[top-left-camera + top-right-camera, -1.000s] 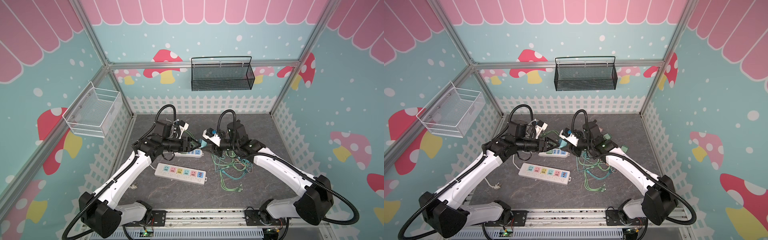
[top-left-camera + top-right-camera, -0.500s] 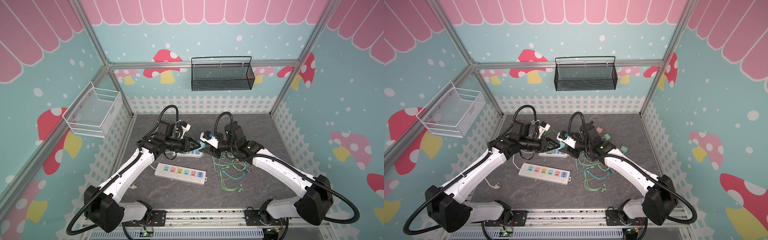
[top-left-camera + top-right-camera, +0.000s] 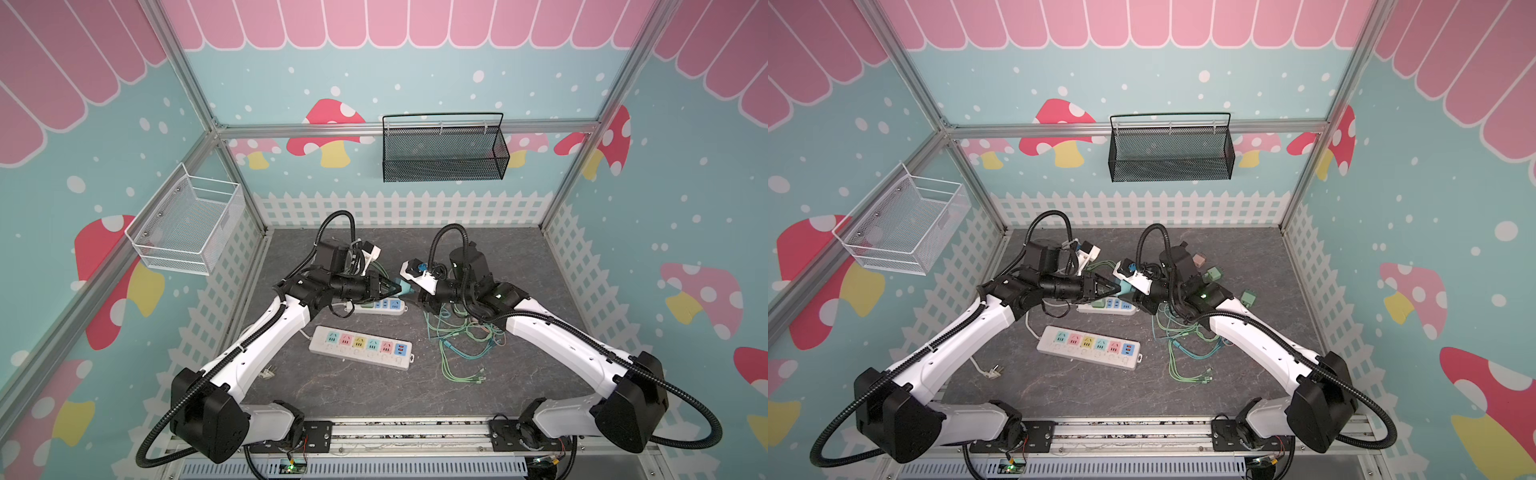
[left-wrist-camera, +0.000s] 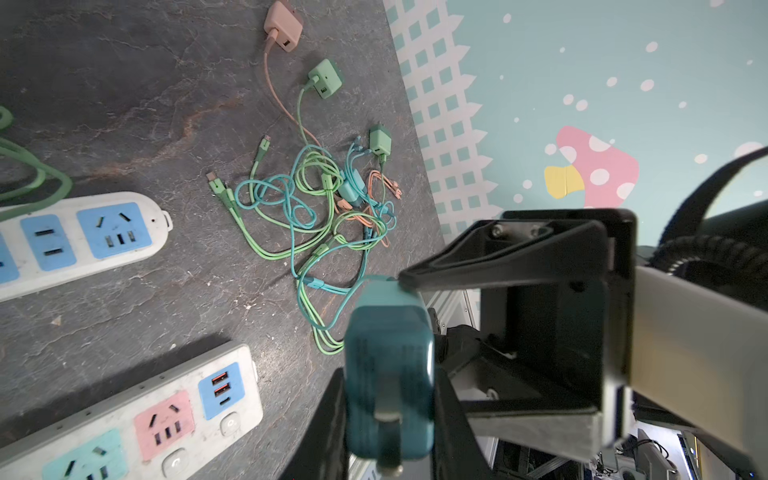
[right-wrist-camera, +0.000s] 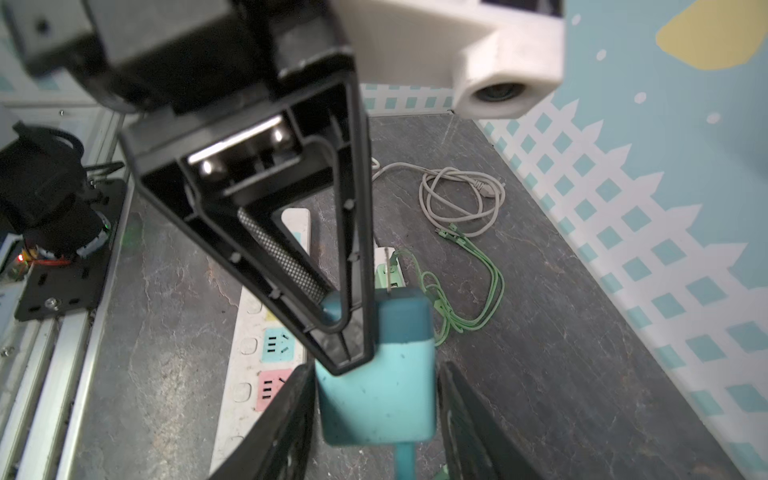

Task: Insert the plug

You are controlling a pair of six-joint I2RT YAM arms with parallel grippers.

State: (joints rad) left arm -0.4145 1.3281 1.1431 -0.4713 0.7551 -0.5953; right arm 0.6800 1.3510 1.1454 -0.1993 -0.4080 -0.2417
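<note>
The teal plug (image 3: 405,287) (image 3: 1124,286) hangs in mid-air above the floor, between the two grippers, which meet tip to tip. My left gripper (image 3: 394,286) (image 4: 388,376) is shut on the plug (image 4: 388,374), its jaws pressed against both sides. My right gripper (image 3: 419,291) (image 5: 376,370) is open around the other end of the plug (image 5: 386,386), with a gap on each side. A teal cable (image 5: 405,457) runs from that end. The multi-colour power strip (image 3: 360,347) (image 3: 1088,347) lies flat below.
A second strip with blue sockets (image 3: 380,305) lies under the grippers. A tangle of green and teal cables (image 3: 461,336) (image 4: 324,208) lies to the right, with pink (image 4: 282,25) and green chargers (image 4: 325,78) beyond. A black basket (image 3: 442,153) and a white basket (image 3: 187,224) hang on the walls.
Both arms have come together at the middle. The left gripper has closed onto the plug, and the right gripper has opened a little wider around it.
</note>
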